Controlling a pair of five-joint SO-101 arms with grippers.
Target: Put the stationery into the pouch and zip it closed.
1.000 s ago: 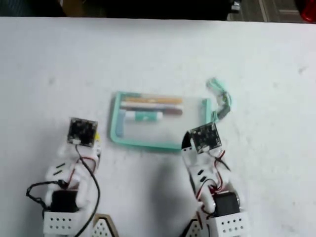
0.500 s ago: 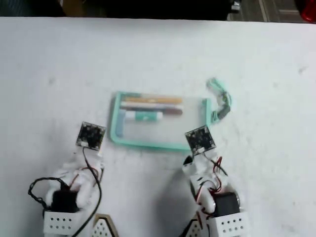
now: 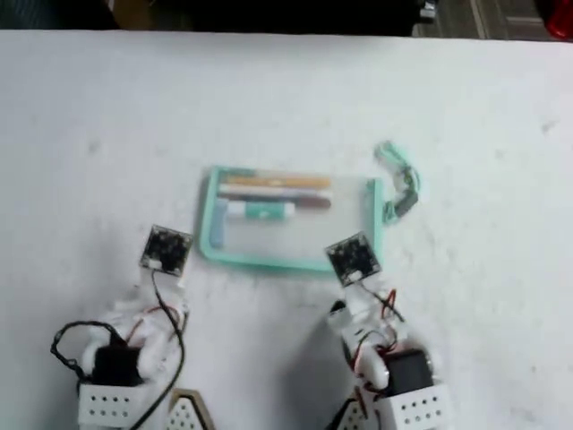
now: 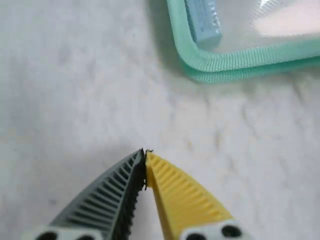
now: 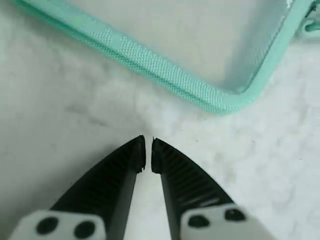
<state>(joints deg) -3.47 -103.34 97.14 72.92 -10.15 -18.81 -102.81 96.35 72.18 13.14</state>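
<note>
Left arm (image 3: 134, 331): over the last second its wrist crept a little toward the near left corner of the pouch (image 3: 269, 262), then almost stopped. Left gripper (image 4: 145, 155) sits over bare table (image 3: 107, 116) just short of that corner, not touching it. Jaws closed tip to tip, grey against yellow, holding nothing.

Pouch: same spot throughout, flat on the table, no shift. Stationery (image 3: 273, 193) lies inside it along the far edge, pen-like sticks stacked, with a pale blue block (image 4: 202, 20) by the left end, seen through the clear face. Teal rim (image 4: 235, 62) looks intact at the left corner. Cannot tell from these views whether the zip is fully run.

Right arm (image 3: 385, 349): it was over the pouch's near right corner and has backed off toward its own base, drifting slightly left along the near edge. Right gripper (image 5: 148, 145) is now off the rim (image 5: 150, 62), over table just beside it. Jaws all but closed, a thin sliver between the black tips, nothing in them.

Strap (image 3: 400, 184) off the pouch's right end: unmoved.

Read: contents are in, and the right arm pulling clear with empty jaws doesn't mean its work at that corner is over. Likely near the end; only zip closure is left to confirm.
</note>
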